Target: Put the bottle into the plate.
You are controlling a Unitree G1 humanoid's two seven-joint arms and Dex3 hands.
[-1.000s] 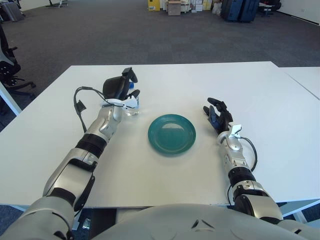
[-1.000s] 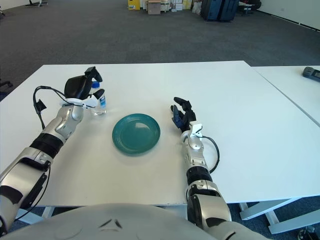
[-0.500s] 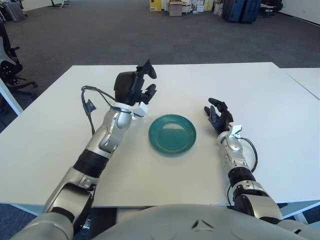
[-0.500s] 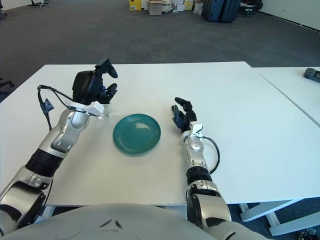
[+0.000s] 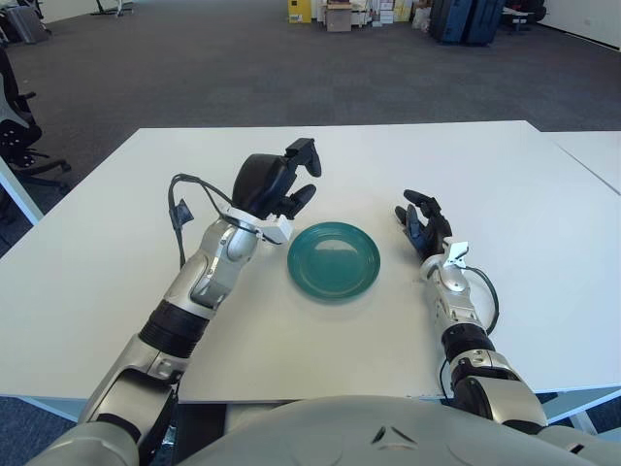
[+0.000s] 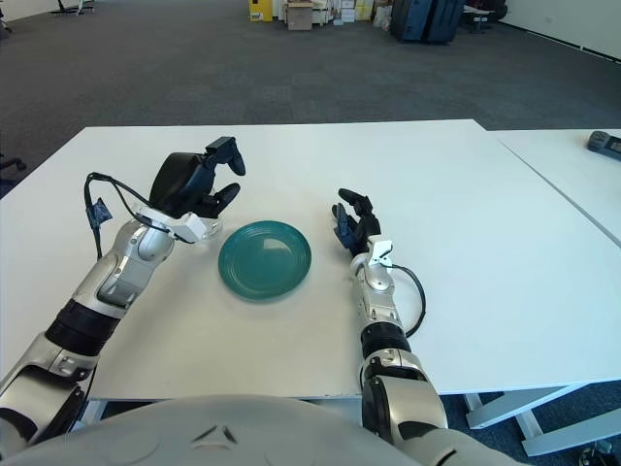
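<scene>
A teal plate (image 5: 334, 259) lies on the white table (image 5: 116, 262), nothing in it. My left hand (image 5: 287, 190) hovers just beyond the plate's left rim, raised off the table, its dark fingers curled around the bottle. The palm and fingers hide the bottle; no part of it shows plainly. My right hand (image 5: 419, 221) shows to the right of the plate, fingers loosely spread and holding nothing.
A second white table (image 5: 592, 155) adjoins on the right with a dark device (image 6: 604, 142) on it. An office chair (image 5: 15, 126) stands off the left edge. A black cable (image 5: 179, 209) loops from my left forearm.
My left hand closed on the bottle at the table's left, lifted it, and carried it right toward the plate's left rim. The right hand has not moved.
</scene>
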